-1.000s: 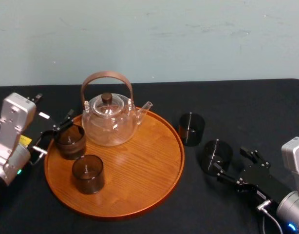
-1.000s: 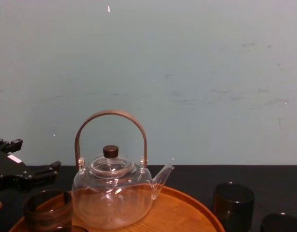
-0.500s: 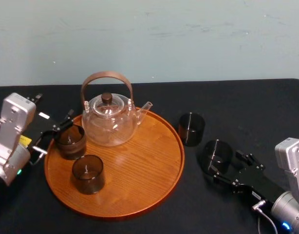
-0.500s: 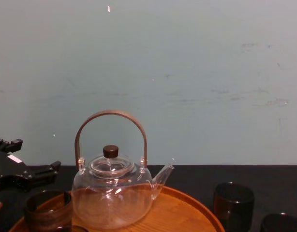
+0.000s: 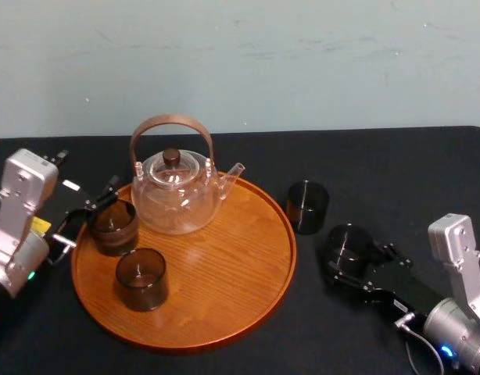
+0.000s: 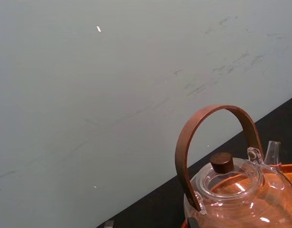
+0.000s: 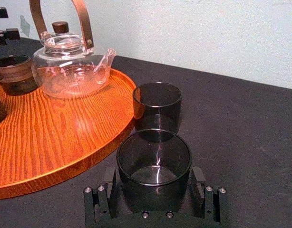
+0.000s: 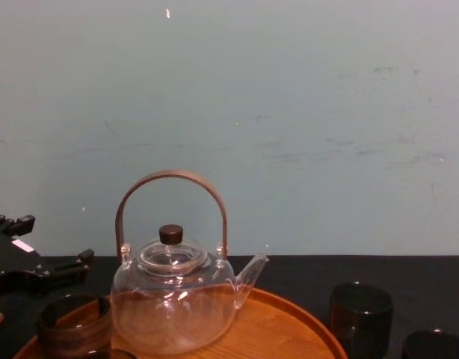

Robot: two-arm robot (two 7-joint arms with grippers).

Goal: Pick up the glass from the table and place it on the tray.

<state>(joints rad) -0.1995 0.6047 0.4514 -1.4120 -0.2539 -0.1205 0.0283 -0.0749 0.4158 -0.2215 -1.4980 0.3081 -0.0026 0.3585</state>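
On the table [image 5: 396, 172], head view: the glass [image 5: 348, 244] is seen upright just right of the tray [image 5: 224, 266] and clear of its rim. A second glass [image 5: 307, 205] stands behind it. The right gripper [image 5: 359, 258] is set low on the near side of the glass, jaws spread to either side of it; no squeeze can be made out. The left gripper [image 5: 85, 212] is parked at the tray's left rim, jaws apart, by a brown cup [image 5: 112, 225]. The right arm is judged by far the nearer.

Left wrist view: the teapot [image 6: 231, 190] and the wall [image 6: 89, 95] are shown.

Right wrist view: the glass is framed squarely between the jaws, axis vertical, mouth up. It is noted as empty, dark, smoky, see-through and straight-walled. The tray lies toward the robot's left, so the carry is judged to go that way, clear of the second glass.

Chest view: the glass rim is caught at the lower right corner, the second glass beside it, tray and teapot further left.
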